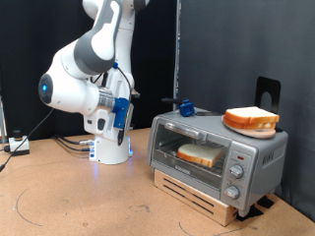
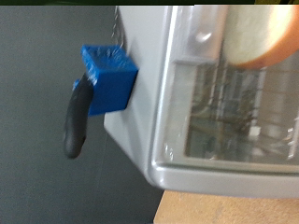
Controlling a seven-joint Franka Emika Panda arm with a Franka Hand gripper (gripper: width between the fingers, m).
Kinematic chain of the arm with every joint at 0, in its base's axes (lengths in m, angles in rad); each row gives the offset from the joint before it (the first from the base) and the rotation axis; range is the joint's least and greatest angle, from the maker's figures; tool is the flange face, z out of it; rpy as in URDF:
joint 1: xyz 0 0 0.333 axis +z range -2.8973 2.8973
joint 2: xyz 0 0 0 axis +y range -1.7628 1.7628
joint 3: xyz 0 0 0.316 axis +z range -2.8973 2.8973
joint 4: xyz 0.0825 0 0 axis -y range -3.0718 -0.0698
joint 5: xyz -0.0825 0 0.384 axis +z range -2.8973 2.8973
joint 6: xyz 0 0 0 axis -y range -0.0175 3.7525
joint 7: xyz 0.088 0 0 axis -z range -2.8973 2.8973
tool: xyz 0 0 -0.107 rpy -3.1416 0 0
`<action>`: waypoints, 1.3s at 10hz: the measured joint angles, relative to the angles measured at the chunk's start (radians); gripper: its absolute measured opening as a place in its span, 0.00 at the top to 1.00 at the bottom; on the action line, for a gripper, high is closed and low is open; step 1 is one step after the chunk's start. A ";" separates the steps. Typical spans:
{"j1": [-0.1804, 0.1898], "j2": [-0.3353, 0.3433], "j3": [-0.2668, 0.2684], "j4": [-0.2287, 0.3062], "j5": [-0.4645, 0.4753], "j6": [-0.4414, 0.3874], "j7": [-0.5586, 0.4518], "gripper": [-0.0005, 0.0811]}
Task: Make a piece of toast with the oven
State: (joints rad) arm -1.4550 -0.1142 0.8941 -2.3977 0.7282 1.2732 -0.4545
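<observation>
The silver-grey oven (image 1: pixel 261 157) stands at the exterior view's right, its glass door shut. One bread slice (image 1: pixel 200 153) lies on the rack inside, seen through the glass. Two more slices lie stacked on the oven's roof. In the wrist view the oven (image 2: pixel 187 84) fills the right side, with the inside slice (image 2: pixel 262 33) at its edge and the wire rack behind the glass. The gripper shows in the exterior view; the arm leaves the exterior view at the top.
A blue block with a black lever (image 1: pixel 185 106) sits at the oven's back corner, also in the wrist view (image 2: pixel 107 77). The oven rests on a wooden pallet (image 1: pixel 202 195). The robot base (image 1: pixel 108 147) stands at the left, and a black stand (image 1: pixel 268 93) behind the oven.
</observation>
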 joint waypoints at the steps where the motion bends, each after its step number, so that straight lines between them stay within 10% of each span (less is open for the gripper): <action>1: -0.001 0.050 0.000 0.022 -0.001 0.032 0.043 0.01; 5: 0.000 0.152 0.010 0.056 -0.001 0.102 0.100 0.01; 9: 0.097 0.368 0.027 0.183 -0.051 0.029 0.220 0.01; 13: 0.184 0.485 0.026 0.249 -0.005 0.241 0.315 0.01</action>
State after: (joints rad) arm -1.2714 0.3708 0.9203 -2.1487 0.7229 1.5142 -0.1395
